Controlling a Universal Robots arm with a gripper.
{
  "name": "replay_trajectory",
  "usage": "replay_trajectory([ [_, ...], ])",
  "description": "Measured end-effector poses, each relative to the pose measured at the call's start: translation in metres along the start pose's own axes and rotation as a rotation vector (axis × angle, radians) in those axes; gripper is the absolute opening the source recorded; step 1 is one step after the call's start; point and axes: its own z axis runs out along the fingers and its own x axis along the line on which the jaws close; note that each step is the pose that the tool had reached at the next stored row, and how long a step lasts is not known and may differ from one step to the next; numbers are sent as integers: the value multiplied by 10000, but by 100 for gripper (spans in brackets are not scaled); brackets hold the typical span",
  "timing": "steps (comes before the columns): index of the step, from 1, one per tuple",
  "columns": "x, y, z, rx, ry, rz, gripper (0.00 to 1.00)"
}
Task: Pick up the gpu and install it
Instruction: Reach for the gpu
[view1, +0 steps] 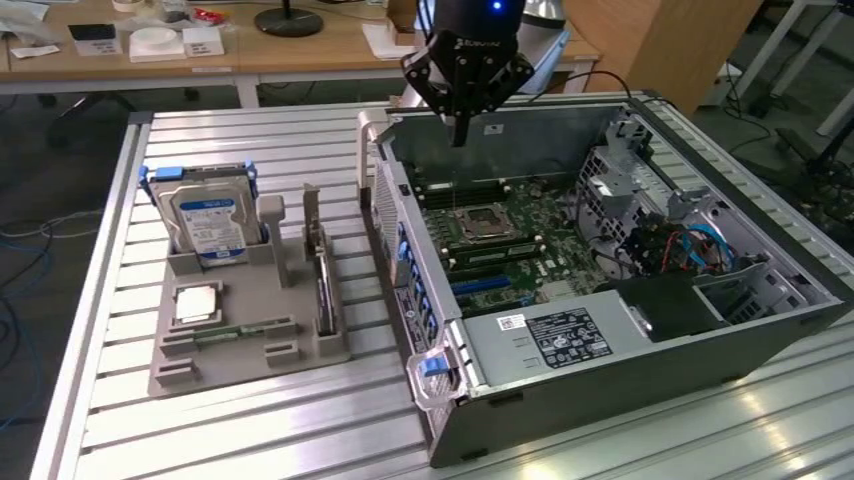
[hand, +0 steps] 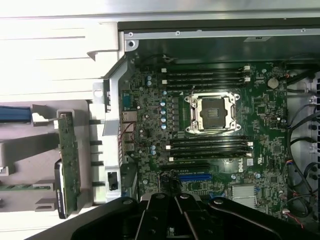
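The gpu (view1: 320, 272) stands on edge in a slot of the grey holder (view1: 254, 352), at the exterior view's left of the open computer case (view1: 627, 392). In the wrist view the gpu (hand: 68, 162) is a thin green board with a silver bracket, beside the case wall. My gripper (view1: 461, 132) hangs shut over the far end of the case, above the motherboard (view1: 514, 235), with nothing between its fingers. It is well apart from the gpu. The black fingers (hand: 161, 217) meet over the motherboard (hand: 260, 102) near the memory slots (hand: 194, 177).
In the holder also stand a silver hard drive (view1: 207, 218) with a blue label, a processor chip (view1: 196, 303) and a narrow memory stick (view1: 240, 335). The case lies open on a ribbed metal table (view1: 254, 150). Wooden desks (view1: 307, 50) stand behind.
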Motion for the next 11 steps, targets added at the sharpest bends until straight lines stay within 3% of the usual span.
replay_trajectory([
  [11,227,-17,-2,0,0,0,11],
])
